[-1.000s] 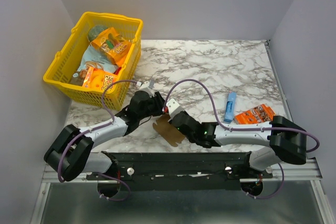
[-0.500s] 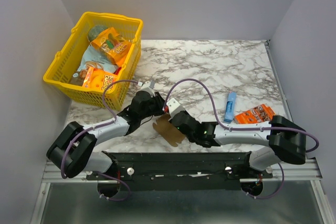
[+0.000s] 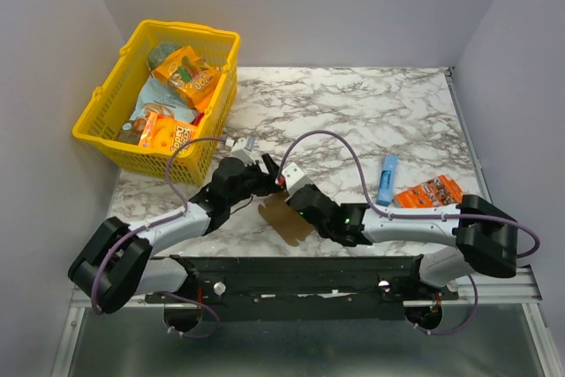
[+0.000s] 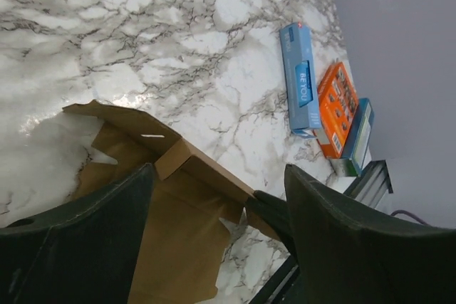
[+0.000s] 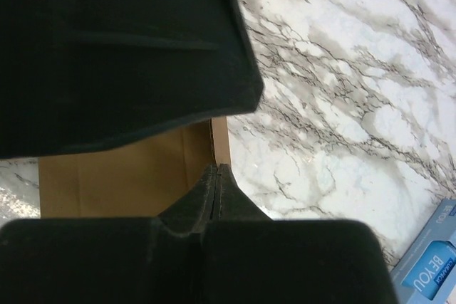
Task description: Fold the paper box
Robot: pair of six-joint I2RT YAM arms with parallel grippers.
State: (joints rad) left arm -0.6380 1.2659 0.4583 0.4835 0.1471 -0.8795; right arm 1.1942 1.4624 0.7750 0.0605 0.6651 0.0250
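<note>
Left claw (image 4: 217, 176) spread wide above the paper box (image 3: 284, 216) | right claw (image 5: 216, 170) pressed together, tips at a raised flap's edge; we cannot tell whether cardboard is pinched | paper box lies partly unfolded on the counter (image 3: 380, 112), near its front edge, between both arms.

Blurred right fingers (image 5: 203, 201) hide most of the paper box (image 5: 121, 169); the frame edge crops the blue packet (image 5: 431, 265).
</note>
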